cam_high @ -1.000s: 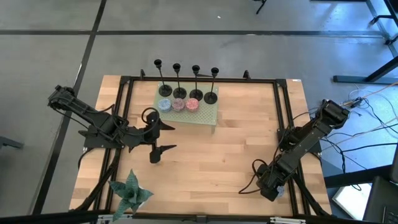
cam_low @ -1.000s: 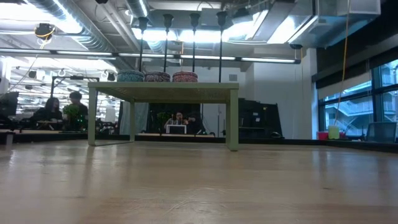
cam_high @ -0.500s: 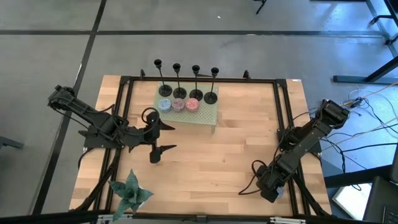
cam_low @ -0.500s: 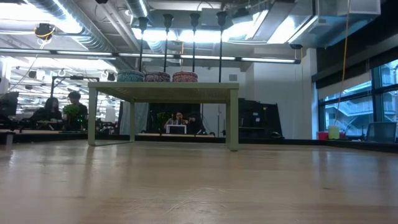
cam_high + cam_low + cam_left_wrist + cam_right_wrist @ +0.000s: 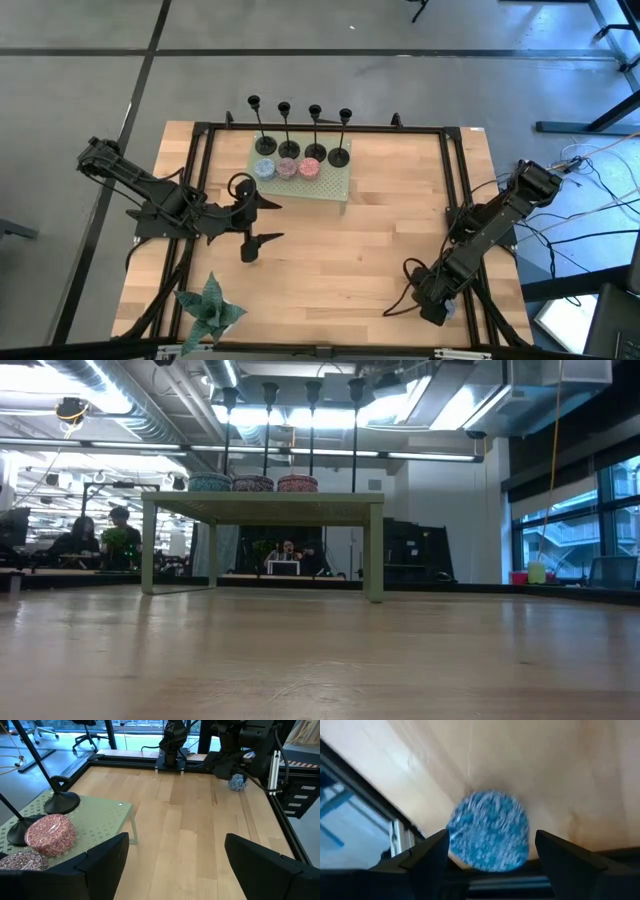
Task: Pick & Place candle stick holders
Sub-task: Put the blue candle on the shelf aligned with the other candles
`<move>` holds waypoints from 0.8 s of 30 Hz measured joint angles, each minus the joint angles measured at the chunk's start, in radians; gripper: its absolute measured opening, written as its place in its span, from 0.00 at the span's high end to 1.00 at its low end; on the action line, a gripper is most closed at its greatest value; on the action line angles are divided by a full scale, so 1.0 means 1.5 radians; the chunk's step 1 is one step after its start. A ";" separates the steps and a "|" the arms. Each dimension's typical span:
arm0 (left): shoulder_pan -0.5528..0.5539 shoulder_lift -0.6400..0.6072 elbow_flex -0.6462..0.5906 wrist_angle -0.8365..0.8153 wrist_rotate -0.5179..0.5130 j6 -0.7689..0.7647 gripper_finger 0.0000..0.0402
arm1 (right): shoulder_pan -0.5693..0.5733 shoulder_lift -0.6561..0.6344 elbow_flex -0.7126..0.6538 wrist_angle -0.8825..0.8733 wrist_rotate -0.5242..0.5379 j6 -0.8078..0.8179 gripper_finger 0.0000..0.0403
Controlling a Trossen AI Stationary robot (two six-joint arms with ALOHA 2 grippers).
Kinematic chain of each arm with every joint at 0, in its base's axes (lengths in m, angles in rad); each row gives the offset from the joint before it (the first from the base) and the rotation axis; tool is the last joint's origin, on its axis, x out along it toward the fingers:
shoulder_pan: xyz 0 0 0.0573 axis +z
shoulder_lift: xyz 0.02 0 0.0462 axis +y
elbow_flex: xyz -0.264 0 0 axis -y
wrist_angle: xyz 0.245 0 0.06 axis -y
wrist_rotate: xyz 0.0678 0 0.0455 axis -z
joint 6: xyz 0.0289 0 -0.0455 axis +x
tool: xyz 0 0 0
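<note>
**Both grippers open, holders on the stand**

Left gripper [image 5: 262,221] hangs over the wood table [image 5: 330,260], left of centre, fingers spread wide with nothing between them. It sits just in front of the left corner of the green stand [image 5: 335,183]. In the left wrist view the two dark fingers [image 5: 102,860] frame bare tabletop, with the stand's corner beside them.

Right gripper [image 5: 432,308] is low at the table's front right corner, by the black frame rail. Jaws apart. Right wrist view: a blue ball [image 5: 489,830] lies on the wood between the fingers, close to them; contact cannot be made out. Same ball [image 5: 237,782] shows far off in the left wrist view, under the right arm.

Four holders [image 5: 288,132] stand upright in a row along the stand's back edge, bases on the green top, stems tall. Low view shows their stems [image 5: 268,435] rising above the stand.

Three round patterned lumps [image 5: 287,168] sit in a row just in front of the holders: bluish, pinkish, red.

Plant [image 5: 208,308] at the front left corner, well apart from the stand.

People [image 5: 100,532] sit at desks in the room behind.
</note>
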 joint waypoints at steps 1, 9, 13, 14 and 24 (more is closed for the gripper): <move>0.000 0.000 0.000 0.000 0.000 0.000 0.19 | 0.000 0.000 0.000 0.002 0.004 0.005 0.26; 0.000 0.000 0.000 0.000 0.000 0.000 0.19 | 0.000 0.000 0.000 0.100 -0.014 0.048 0.26; 0.000 0.000 0.000 0.000 0.000 0.000 0.19 | 0.000 0.000 0.001 0.117 -0.032 0.050 0.26; 0.000 0.000 0.000 0.000 0.000 0.000 0.19 | 0.000 0.000 0.001 0.117 -0.031 0.050 0.26; 0.000 0.000 0.000 0.000 0.000 0.000 0.19 | 0.001 0.000 0.001 0.068 -0.131 0.131 0.26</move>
